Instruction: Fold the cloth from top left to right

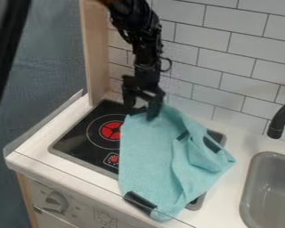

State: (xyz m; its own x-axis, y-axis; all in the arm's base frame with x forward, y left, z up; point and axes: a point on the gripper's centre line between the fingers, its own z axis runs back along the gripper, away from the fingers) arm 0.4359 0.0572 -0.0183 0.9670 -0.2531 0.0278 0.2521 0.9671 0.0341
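Camera view: the black arm (146, 49) comes from the top edge, and the tool (142, 114) hangs down at the upper end of the cloth (148, 153).
Tool: its two fingers are spread, with a gap between them; whether the tips touch the fabric, I cannot tell.
Cloth: it is turquoise and lies over the right part of the stove (73, 142), while its lower end reaches to the front edge of the white bench (231, 196).
Folds: on the right side the fabric is raised and gathered, one layer upon another; the left side is rather flat.
Dark patches: one (139, 200) is at the lower left edge of the cloth, and two others are in the folded part.
Stove: it is black, and a red burner mark (111, 130) is visible beside the cloth.
Sink: the grey basin (259, 167) is at the right, apart from the cloth, with a black tap (278, 122) at its upper side.
Wall: white tiles (228, 67) are behind the bench.
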